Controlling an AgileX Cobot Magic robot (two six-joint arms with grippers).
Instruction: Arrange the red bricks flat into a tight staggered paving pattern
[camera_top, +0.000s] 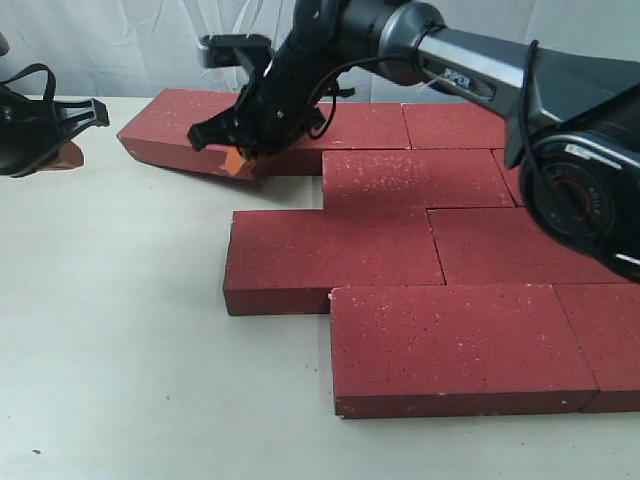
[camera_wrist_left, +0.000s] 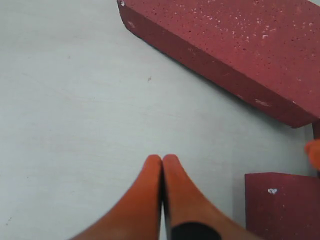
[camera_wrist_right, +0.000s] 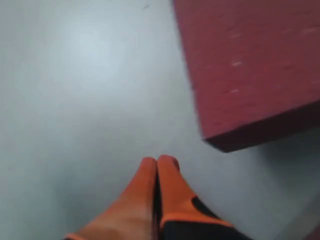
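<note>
Several red bricks lie flat in staggered rows; the nearest is a front brick, with another brick behind it. The far-left brick sits skewed, its left end swung back out of line with the back row. My right gripper reaches across the middle, shut and empty, with its orange tip at that brick's near right corner. Whether it touches the brick I cannot tell. My left gripper hovers shut and empty over bare table, left of the skewed brick.
The pale table stretches bare to the left and front of the bricks. The right arm's dark body hangs over the back-right bricks and hides part of them. A white curtain closes off the back.
</note>
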